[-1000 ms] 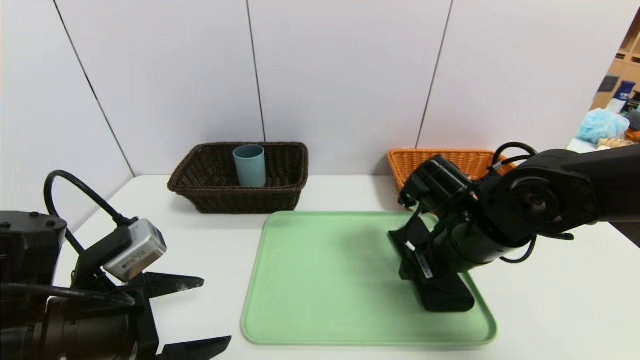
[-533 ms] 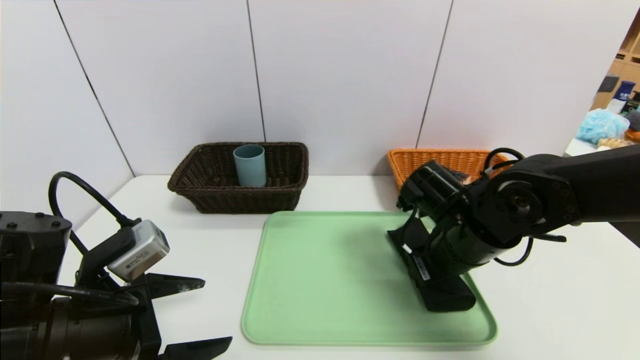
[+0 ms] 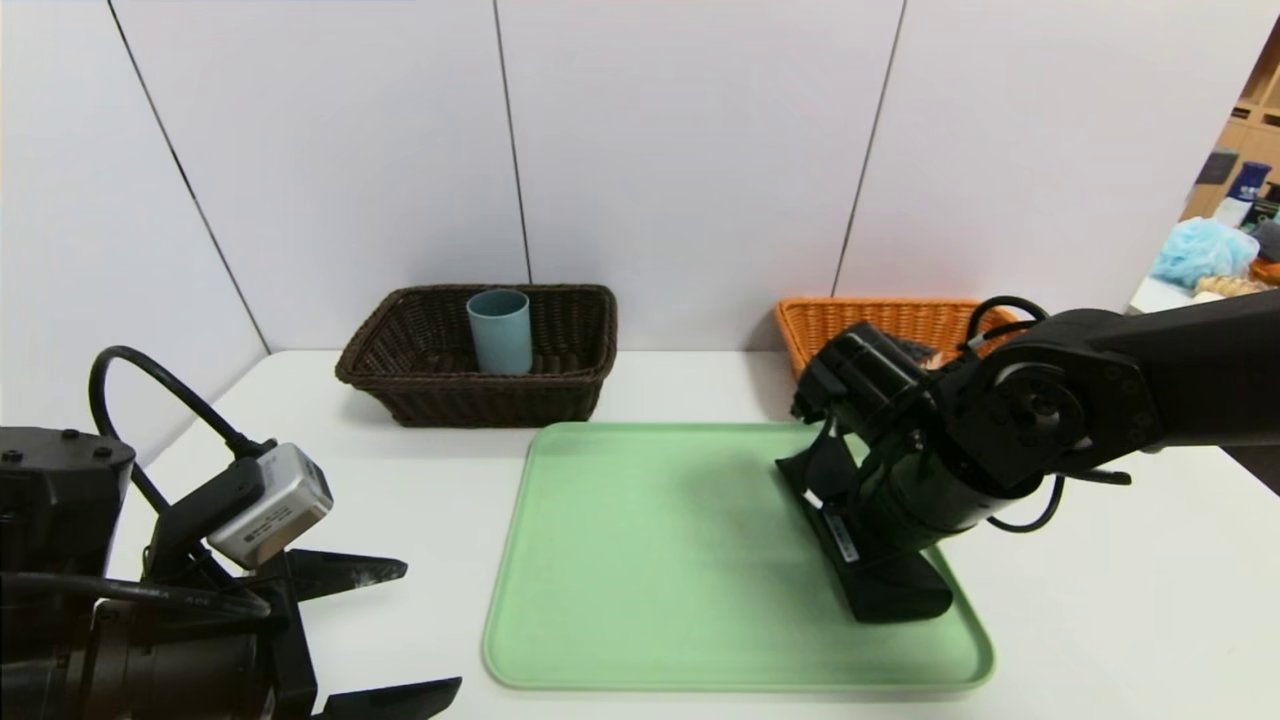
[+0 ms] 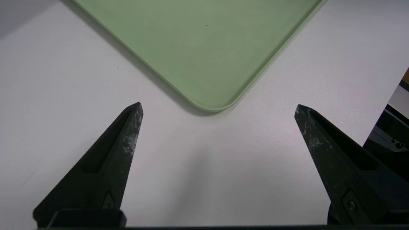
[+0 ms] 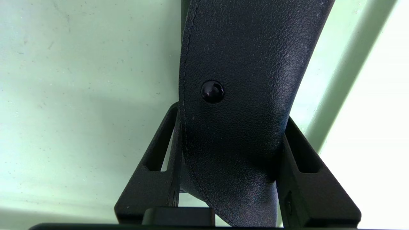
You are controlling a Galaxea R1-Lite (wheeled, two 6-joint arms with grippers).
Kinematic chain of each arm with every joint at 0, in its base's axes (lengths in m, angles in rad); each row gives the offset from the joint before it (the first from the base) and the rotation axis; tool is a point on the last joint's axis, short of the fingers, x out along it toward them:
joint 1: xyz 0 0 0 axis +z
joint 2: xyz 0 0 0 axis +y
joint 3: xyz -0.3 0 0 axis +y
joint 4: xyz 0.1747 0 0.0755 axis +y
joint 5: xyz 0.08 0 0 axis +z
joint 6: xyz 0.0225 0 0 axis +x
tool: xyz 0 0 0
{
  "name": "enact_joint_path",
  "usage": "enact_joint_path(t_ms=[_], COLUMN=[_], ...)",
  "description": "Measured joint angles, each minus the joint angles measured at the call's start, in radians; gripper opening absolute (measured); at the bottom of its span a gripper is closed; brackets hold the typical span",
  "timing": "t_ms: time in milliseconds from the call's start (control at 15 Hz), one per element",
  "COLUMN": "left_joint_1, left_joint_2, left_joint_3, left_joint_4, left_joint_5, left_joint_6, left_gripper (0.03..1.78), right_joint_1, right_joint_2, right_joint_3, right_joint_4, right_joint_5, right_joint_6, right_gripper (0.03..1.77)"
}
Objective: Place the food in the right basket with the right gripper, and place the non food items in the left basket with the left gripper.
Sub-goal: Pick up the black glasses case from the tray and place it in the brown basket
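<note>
Down over the right-hand side of the green tray (image 3: 660, 560), at the black case (image 5: 243, 57): the right gripper (image 5: 233, 111), partly closed, with one finger against each long side. Looks like a grip on the case, near its middle; how firm, cannot tell. Case lying slantwise on the tray, apparently with its weight there.

Out past the tray's near left corner, above the table: the left gripper (image 4: 219, 104), spread wide, with nothing between its fingers.

Main risk, by judgement: a mix-up of arms. With its stitched, leathery skin and round stud (image 5: 212, 91), seems no food at all, so due for the brown basket (image 3: 475, 400) by way of the left gripper. With the right one on it instead, easy to send to the orange basket (image 3: 900, 320) by mistake. To avoid that, needs a release or a handover towards the left, with a risk of clashing arms or a drop between grippers.

Next risk: a slip or swing during the lift, from the smooth, tapering sides. Too hard a squeeze could also buckle the case and loosen the hold. Dragging before lifting could catch the tray's rim and shift it. At the brown basket, careless lowering could knock over the blue cup (image 3: 503, 340) standing inside.
</note>
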Motion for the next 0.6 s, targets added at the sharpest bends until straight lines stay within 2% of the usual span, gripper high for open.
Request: enact_joint_path(t_ms=[200,600], left_joint_1=[0.0,0.0], left_joint_2=[-0.009,-0.026], left_joint_3=[0.0,0.002], left_joint_4=[0.001,0.002], left_joint_5=[0.001,-0.001], left_joint_6=[-0.002,-0.003], left_gripper=[1.69,1.69], right_joint_1=[0.003,0.008], right_joint_2=[-0.028,-0.103], right_joint_3=[-0.002,-0.01], right_joint_4=[0.001,-0.004], right_joint_5=[0.005,-0.001], right_joint_6=[0.0,-0.003], right_gripper=[0.77,0.42])
